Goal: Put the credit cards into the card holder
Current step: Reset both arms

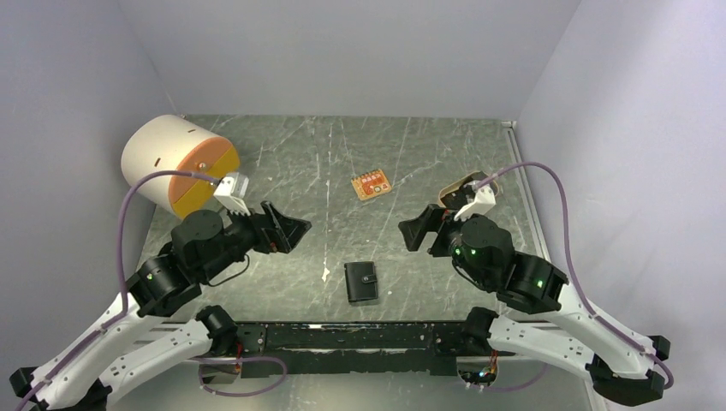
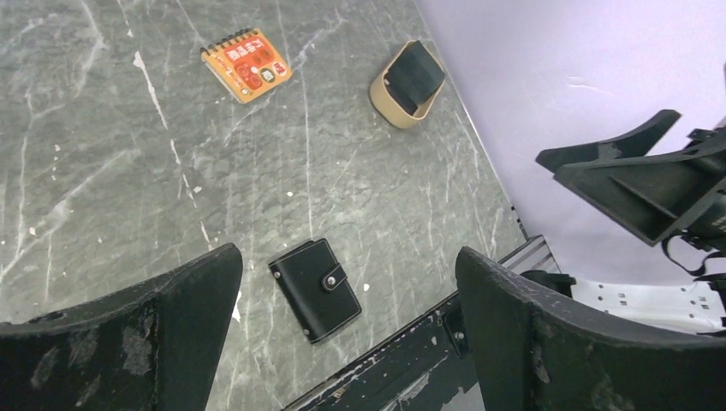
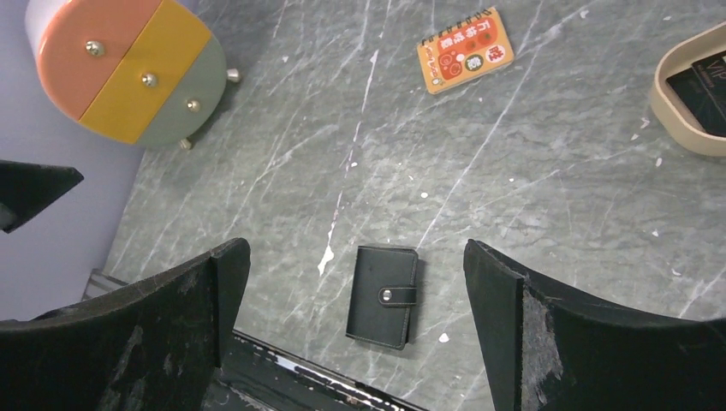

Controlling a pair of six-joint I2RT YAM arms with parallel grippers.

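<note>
Top external view: the left gripper (image 1: 289, 224) and the right gripper (image 1: 418, 229) hang over the middle of the tabletop (image 1: 282, 145), tips turned toward each other. Both have their jaws spread wide, with nothing between them. Between and below them, close to the near edge and about midway between the two bases, the card holder (image 1: 361, 282) lies flat and folded shut, its snap tab (image 3: 398, 296) fastened.

The step in hand looks to be opening it, since no card can go in while the tab is snapped. To do that well, one gripper would pin the body down while the other catches the tab's free end and peels it up. Pushed from one side only, so thin a wallet would likely slide.

The credit cards (image 3: 706, 86) lie in the tan oval tray (image 2: 385, 96) toward the far right of the tabletop, just beyond the right gripper. Dark faces show, but how many I cannot tell. The round drawer unit (image 1: 171, 163) in the far-left corner has its three drawers closed. An orange notepad (image 1: 371, 185) lies loose toward the far edge.
</note>
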